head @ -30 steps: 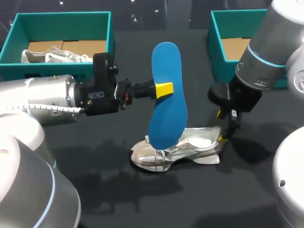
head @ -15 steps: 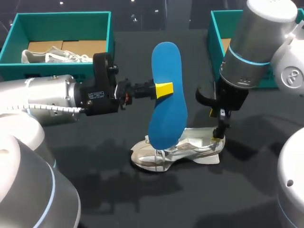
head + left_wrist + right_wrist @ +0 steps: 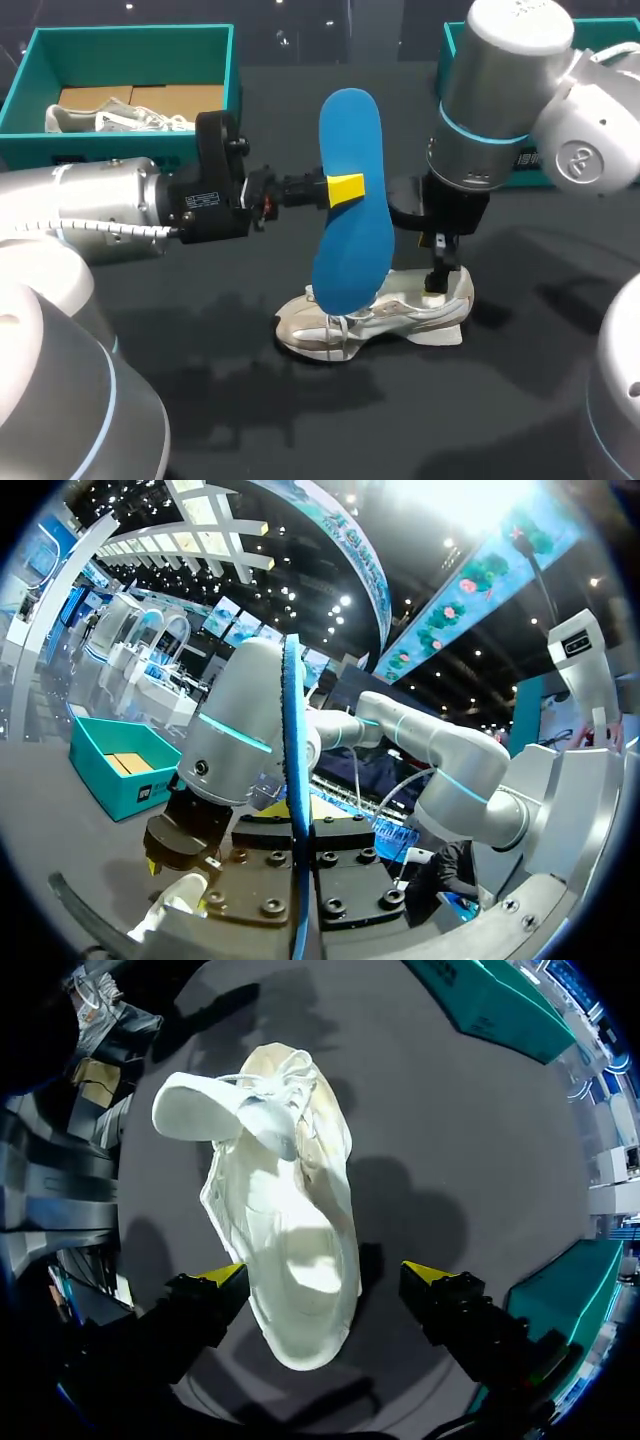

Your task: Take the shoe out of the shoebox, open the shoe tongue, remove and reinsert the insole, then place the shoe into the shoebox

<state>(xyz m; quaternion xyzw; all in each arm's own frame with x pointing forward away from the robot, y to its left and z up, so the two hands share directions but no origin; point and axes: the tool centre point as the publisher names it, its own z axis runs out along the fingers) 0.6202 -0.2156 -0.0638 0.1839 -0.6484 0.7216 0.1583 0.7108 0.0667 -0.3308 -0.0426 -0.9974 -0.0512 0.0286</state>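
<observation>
My left gripper [image 3: 346, 188] is shut on a blue insole [image 3: 352, 215], holding it upright above the table's middle. In the left wrist view the insole [image 3: 293, 780] shows edge-on, clamped between the fingers. Below it a white and silver shoe [image 3: 375, 315] lies on the dark table, toe toward the left, tongue pulled open. My right gripper [image 3: 440, 278] hangs just over the shoe's heel. In the right wrist view the gripper [image 3: 331, 1278] stands wide open, its fingers [image 3: 222, 1276] on either side of the heel of the shoe [image 3: 290, 1210], not touching it.
A teal shoebox [image 3: 120, 35] at the back left holds a second white shoe [image 3: 115, 118]. Another teal box [image 3: 452, 90] stands at the back right, partly hidden by my right arm. The dark tabletop [image 3: 300, 430] stretches out in front of the shoe.
My right arm has swung left, bringing its open gripper from beside the heel to over it. The left arm and the insole have not moved.
</observation>
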